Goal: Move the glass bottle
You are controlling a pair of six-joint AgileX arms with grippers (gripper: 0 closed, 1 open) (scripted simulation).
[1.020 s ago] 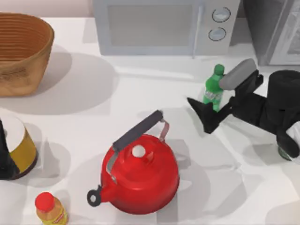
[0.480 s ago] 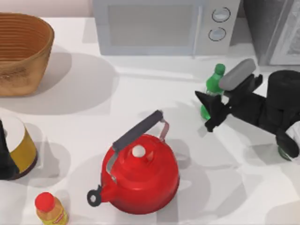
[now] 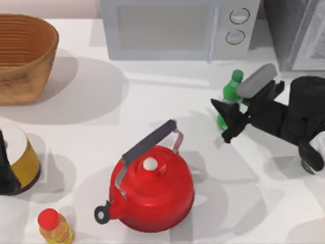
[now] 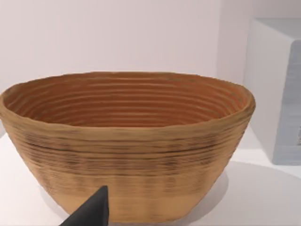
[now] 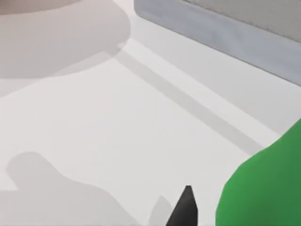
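Observation:
The glass bottle (image 3: 232, 87) is slim, bright green and green-capped, and it stands in front of the microwave's right end. My right gripper (image 3: 226, 121) reaches in from the right and is shut on the bottle's lower body, one dark finger on each side of it. The label band is hidden behind the fingers. In the right wrist view the bottle's green body (image 5: 263, 188) sits close at the edge beside one dark fingertip (image 5: 184, 209). My left arm (image 3: 6, 175) stays parked at the table's left edge, facing the wicker basket (image 4: 127, 141).
A red kettle (image 3: 152, 190) with a dark handle stands at the front centre. The microwave (image 3: 172, 28) lines the back, with the wicker basket (image 3: 23, 56) at the back left. A yellow-labelled jar (image 3: 23, 157) and a small orange bottle (image 3: 53, 226) stand front left.
My right gripper stayed almost in place at the bottle, and its fingers closed around the lower body, covering the label. Over the last half second almost nothing moved.

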